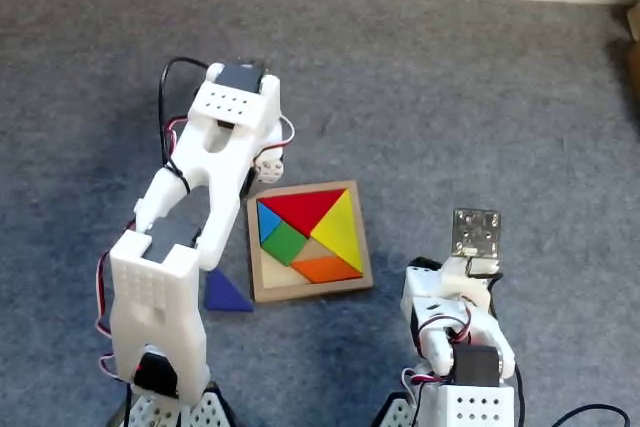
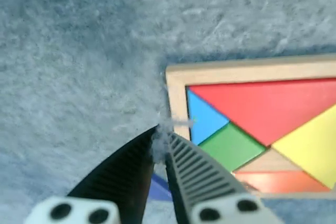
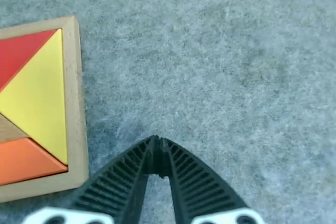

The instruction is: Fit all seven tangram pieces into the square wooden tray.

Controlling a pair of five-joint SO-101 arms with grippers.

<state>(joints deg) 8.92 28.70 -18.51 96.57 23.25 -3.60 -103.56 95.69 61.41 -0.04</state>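
The square wooden tray (image 1: 360, 237) lies mid-table and holds red (image 1: 303, 209), yellow (image 1: 340, 230), light blue (image 1: 268, 221), green (image 1: 286, 244) and orange (image 1: 325, 268) pieces. A tan triangular patch (image 2: 262, 163) shows between green, yellow and orange. A dark blue triangle (image 1: 227, 293) lies on the carpet beside the tray's left edge. My left gripper (image 2: 160, 137) is shut and empty, its tips just outside the tray's rim (image 2: 176, 93) by the light blue piece (image 2: 205, 119). My right gripper (image 3: 157, 153) is shut and empty over bare carpet, right of the tray's rim (image 3: 81, 103).
Grey carpet covers the table all around. The left arm (image 1: 190, 217) stretches along the tray's left side, above the dark blue triangle. The right arm (image 1: 460, 347) sits at the front right. A pale wall edge runs along the back.
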